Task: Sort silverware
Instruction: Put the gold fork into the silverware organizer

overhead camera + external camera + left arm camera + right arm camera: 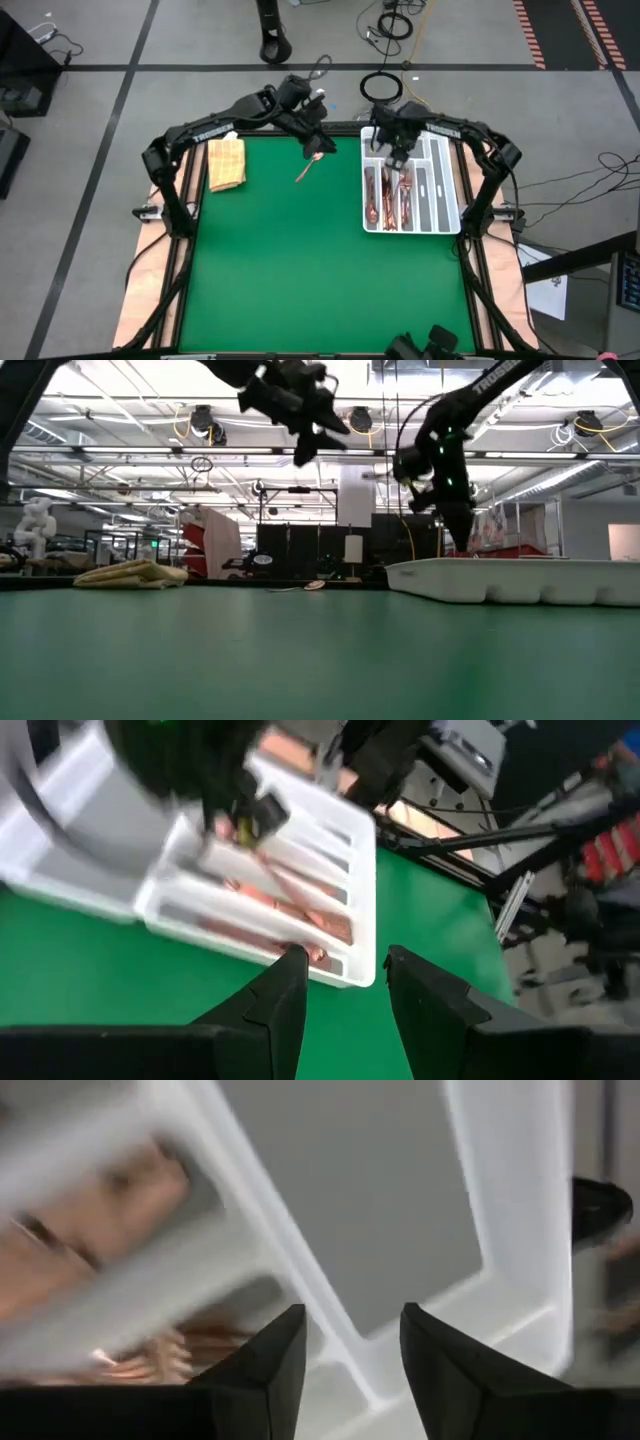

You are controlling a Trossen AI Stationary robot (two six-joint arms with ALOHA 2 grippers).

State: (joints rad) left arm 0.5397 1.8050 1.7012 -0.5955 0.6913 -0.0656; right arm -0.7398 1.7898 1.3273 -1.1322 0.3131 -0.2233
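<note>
A white divided tray (pixel 440 195) sits on the right part of the green table. Several copper silverware pieces (pixel 388 198) lie in its left compartments, also seen in the left wrist view (pixel 300 910) and blurred in the right wrist view (pixel 110 1210). One copper piece (pixel 305 172) lies flat on the mat near the far edge, left of the tray. My left gripper (pixel 316 140) hovers high above that piece (pixel 300 588), open and empty (pixel 345 982). My right gripper (pixel 395 152) hangs over the tray's far end, open and empty (pixel 352 1342), just above the dividers.
A tan woven cloth (pixel 226 162) lies folded near the table's far left corner. The tray's right compartments (pixel 428 190) show grey bottoms. Bare green mat (pixel 300 270) spreads across the middle and near side. Black frame rails (pixel 165 190) run along both table sides.
</note>
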